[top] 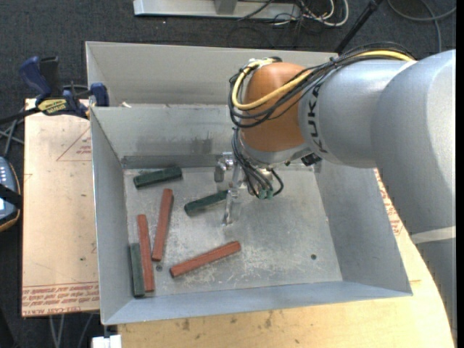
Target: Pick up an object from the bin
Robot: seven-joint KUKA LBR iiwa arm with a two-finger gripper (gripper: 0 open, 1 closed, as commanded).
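The pincer (230, 209) hangs low, a dark green bar (206, 204) just beside it; wide or narrow, I cannot tell. Nothing looks lifted yet.

The jaws hang at the right end of the central green bar (206, 204).

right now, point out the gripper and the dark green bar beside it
gripper (230, 216): camera view, on its tip
dark green bar (205, 204): camera view, on its middle, left of the gripper
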